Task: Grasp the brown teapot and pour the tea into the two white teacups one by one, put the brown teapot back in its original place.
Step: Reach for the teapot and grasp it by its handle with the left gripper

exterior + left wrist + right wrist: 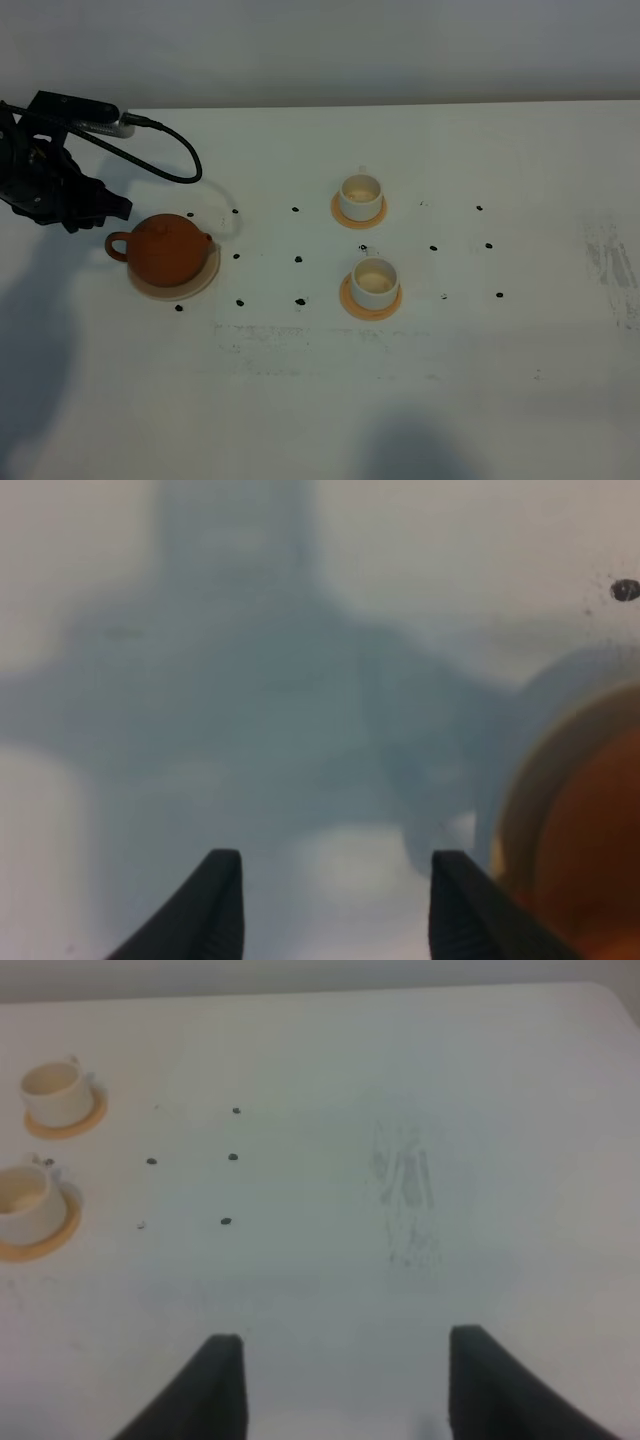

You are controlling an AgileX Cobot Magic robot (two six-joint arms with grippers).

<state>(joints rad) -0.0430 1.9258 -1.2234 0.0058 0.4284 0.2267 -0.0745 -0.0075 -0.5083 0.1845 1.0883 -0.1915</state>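
Though it's squat, the teapot [165, 250] — clay — looks smooth.

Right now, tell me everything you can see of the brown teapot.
The brown teapot is squat, round and reddish-brown, clay-like and matte. Its lid is on, with a small knob; a loop handle points left in the high view, a short spout right. It stands upright on a beige coaster, on the left of the white table. The left tool is open beside it, gripping nothing.
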